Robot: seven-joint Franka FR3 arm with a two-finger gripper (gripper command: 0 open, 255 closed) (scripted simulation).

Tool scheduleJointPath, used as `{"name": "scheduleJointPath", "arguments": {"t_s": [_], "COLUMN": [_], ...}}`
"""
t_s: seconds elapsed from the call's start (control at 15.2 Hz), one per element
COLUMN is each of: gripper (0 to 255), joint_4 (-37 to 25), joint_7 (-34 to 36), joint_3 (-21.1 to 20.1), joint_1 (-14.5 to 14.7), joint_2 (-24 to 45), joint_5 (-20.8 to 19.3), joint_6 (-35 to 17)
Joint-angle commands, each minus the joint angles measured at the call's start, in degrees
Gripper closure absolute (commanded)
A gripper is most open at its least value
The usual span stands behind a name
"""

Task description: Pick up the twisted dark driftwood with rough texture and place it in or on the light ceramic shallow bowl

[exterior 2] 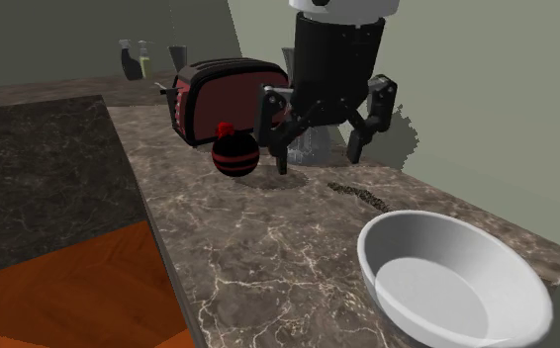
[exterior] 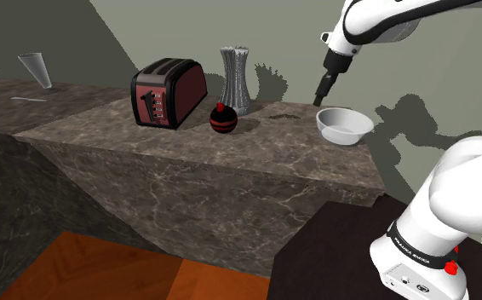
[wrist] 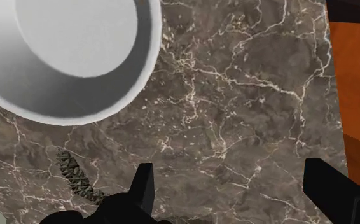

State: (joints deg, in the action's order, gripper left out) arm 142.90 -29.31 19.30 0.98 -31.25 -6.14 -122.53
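The driftwood (exterior: 284,114) is a thin, dark, rough strip lying flat on the marble counter, near the back wall. A white shallow bowl (exterior: 342,133) stands just to the shoulder view's right of it and holds nothing. My black gripper (exterior: 324,94) hangs open above the counter, beside the driftwood, on its counter-front side. In the second exterior view the gripper (exterior 2: 318,153) hovers behind the driftwood (exterior 2: 359,195), and the bowl (exterior 2: 369,259) is in front. In the wrist view the driftwood (wrist: 74,173) lies outside the fingers (wrist: 144,184), on the bowl's (wrist: 144,44) side; the gripper (wrist: 236,188) holds nothing.
A dark red toaster (exterior: 169,92), a red-and-black striped ball (exterior: 223,119) and a grey ribbed vase (exterior: 237,78) stand on the counter to the shoulder view's left of the driftwood. The wall runs close behind. The counter's front edge drops to an orange floor (wrist: 357,76).
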Motion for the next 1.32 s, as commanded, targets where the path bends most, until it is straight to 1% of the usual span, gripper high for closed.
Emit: {"name": "scheduleJointPath", "arguments": {"t_s": [0.0, 0.2, 0.4, 0.53, 0.73, 0.79, 0.92, 1.06, 1.25], "gripper": [0, 0, 0, 0, 0, 0, 0, 0, 0], "joint_4": [-0.4, -2.3, -5.1, -7.4, -11.9, -13.7, -17.5, -21.7, -28.6], "joint_7": [-3.8, -10.0, -17.3, -23.1, -33.0, -36.6, -43.3, -49.1, -55.9], "joint_3": [2.7, 6.6, 10.7, 13.3, 16.2, 16.6, 16.3, 14.9, 12.0], "joint_1": [0.7, 2.5, 4.9, 6.6, 8.4, 8.4, 7.4, 5.4, 1.3], "joint_2": [3.6, 9.8, 16.7, 21.7, 29.7, 32.6, 38.2, 43.6, 51.0], "joint_5": [0.5, 2.8, 7.2, 11.7, 20.7, 24.2, 30.9, 36.8, 43.4], "joint_6": [-4.1, -9.6, -14.3, -16.8, -19.1, -19.5, -19.7, -19.3, -18.3]}}
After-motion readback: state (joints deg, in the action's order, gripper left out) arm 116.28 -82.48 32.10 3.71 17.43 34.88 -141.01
